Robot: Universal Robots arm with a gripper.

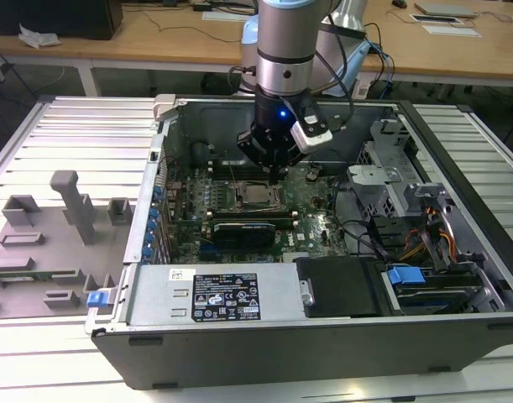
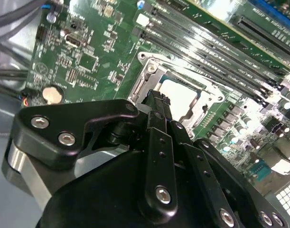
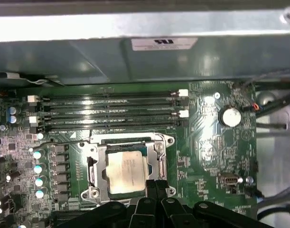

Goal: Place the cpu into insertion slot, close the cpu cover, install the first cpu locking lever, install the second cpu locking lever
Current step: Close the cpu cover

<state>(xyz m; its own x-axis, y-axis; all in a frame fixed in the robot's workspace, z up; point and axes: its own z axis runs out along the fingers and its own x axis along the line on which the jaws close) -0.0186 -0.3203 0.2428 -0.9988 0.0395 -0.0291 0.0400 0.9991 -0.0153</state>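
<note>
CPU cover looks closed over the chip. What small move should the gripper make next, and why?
Probably ease the gripper toward the thin lever and press it down: the chip sits under the closed cover, yet that lever seems to stick out unlatched.

gripper [image 2: 157, 100] at the cpu cover [image 2: 147, 78] edge — cpu [image 2: 181, 95] seated within.

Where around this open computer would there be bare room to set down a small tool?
The slatted table is bare between the grey fixture tray and the wooden desk. Inside the computer case it is crowded: the gripper hangs close by the cpu.
</note>
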